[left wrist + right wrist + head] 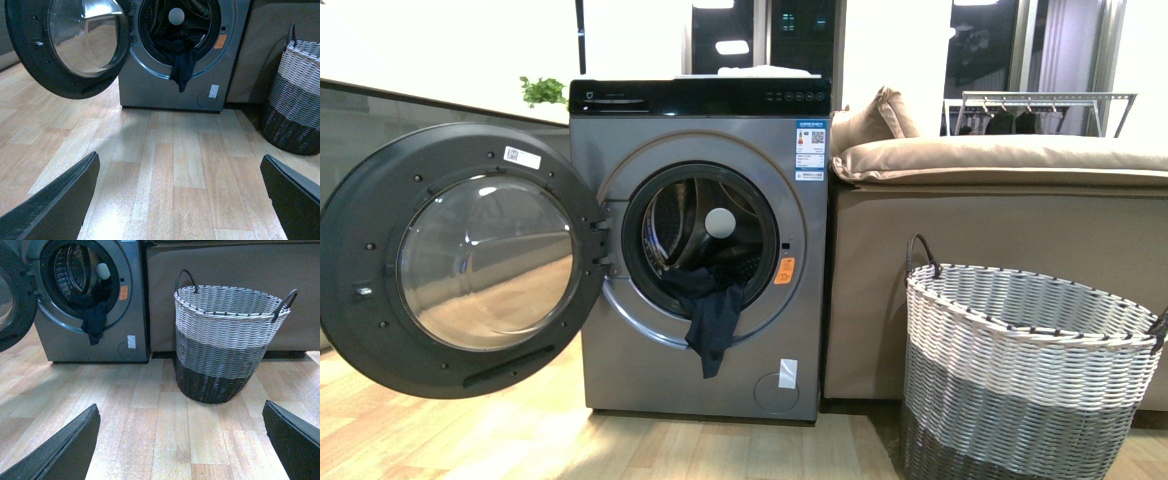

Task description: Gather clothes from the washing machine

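The silver-grey washing machine (620, 330) stands ahead with its round door (460, 260) swung open to the left. The dark navy clothes (713, 310) hang limp over the lower rim of the drum opening, partly inside. They also show in the left wrist view (182, 62) and the right wrist view (94, 320). My left gripper (182, 200) is open and empty above the wooden floor, well short of the machine (150, 90). My right gripper (182, 440) is open and empty, facing the basket, with the machine (65, 345) off to one side. Neither arm shows in the front view.
A grey-white woven basket (1020, 370) with dark handles stands on the floor right of the machine, also in the left wrist view (297, 100) and the right wrist view (225, 340). A beige sofa (1000, 230) with cushions sits behind it. Wooden floor (170, 150) lies between.
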